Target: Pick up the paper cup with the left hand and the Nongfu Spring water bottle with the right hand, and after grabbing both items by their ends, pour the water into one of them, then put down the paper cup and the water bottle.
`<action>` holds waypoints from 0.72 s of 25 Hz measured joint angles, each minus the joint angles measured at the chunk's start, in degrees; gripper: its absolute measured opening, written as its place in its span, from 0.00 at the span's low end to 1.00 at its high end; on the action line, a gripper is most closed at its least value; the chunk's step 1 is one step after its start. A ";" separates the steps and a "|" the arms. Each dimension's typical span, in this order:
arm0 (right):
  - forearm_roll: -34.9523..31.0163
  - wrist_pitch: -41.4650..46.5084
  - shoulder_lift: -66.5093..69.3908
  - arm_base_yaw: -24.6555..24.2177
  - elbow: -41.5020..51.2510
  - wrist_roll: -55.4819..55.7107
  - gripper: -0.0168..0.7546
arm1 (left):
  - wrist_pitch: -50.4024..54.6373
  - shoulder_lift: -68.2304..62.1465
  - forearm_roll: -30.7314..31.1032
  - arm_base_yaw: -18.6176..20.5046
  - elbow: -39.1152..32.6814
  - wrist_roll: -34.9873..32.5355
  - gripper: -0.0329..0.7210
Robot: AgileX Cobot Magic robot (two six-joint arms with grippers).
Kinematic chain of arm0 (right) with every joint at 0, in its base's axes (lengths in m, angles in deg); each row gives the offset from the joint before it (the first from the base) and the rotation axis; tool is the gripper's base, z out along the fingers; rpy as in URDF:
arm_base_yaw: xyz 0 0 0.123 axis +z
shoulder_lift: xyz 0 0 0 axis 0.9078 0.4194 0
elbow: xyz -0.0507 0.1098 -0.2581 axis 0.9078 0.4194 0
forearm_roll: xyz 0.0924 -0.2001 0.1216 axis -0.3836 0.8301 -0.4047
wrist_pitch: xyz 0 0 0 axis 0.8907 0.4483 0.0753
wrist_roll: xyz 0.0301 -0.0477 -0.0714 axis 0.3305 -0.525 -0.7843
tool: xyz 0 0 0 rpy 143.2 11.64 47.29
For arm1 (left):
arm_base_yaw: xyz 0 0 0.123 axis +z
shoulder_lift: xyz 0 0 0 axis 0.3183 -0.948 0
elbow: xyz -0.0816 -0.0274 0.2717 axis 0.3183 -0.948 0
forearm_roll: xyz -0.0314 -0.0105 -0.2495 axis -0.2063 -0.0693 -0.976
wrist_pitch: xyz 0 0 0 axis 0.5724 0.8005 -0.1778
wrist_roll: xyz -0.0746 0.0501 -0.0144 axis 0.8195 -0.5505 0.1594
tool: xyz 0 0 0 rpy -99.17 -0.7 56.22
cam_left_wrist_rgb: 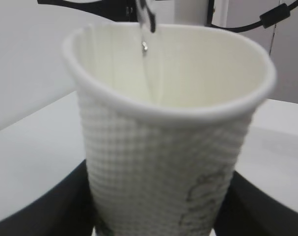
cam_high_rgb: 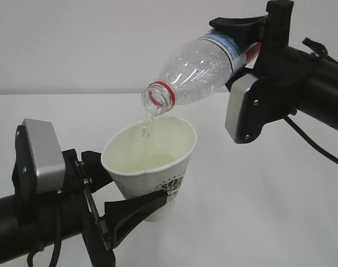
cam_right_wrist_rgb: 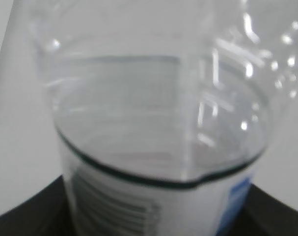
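1. White tabletop [cam_high_rgb: 280, 222] below, far under both things.
2. Right gripper [cam_high_rgb: 242, 50] up high, pinching the bottle [cam_high_rgb: 199, 69] near its bottom end.
3. Left gripper [cam_high_rgb: 119, 192] low on the left, pinching the cup [cam_high_rgb: 152, 167] around its middle, up off the tabletop.
4. Bottle tipped down and left, red-ringed mouth just above the cup's open top, not touching.
5. Thin water [cam_high_rgb: 147, 127] falling from mouth into cup.
6. Next, likely: tip bottle back up, then set both down.
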 joint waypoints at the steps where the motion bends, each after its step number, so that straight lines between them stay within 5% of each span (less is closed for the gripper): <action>1: 0.00 0.00 0.00 0.00 0.00 -0.10 0.64 | 0.10 0.00 0.00 0.00 0.00 0.00 0.67; 18: 0.00 0.00 0.00 0.00 0.00 -0.83 0.64 | 0.22 0.00 0.03 0.00 0.00 0.00 0.67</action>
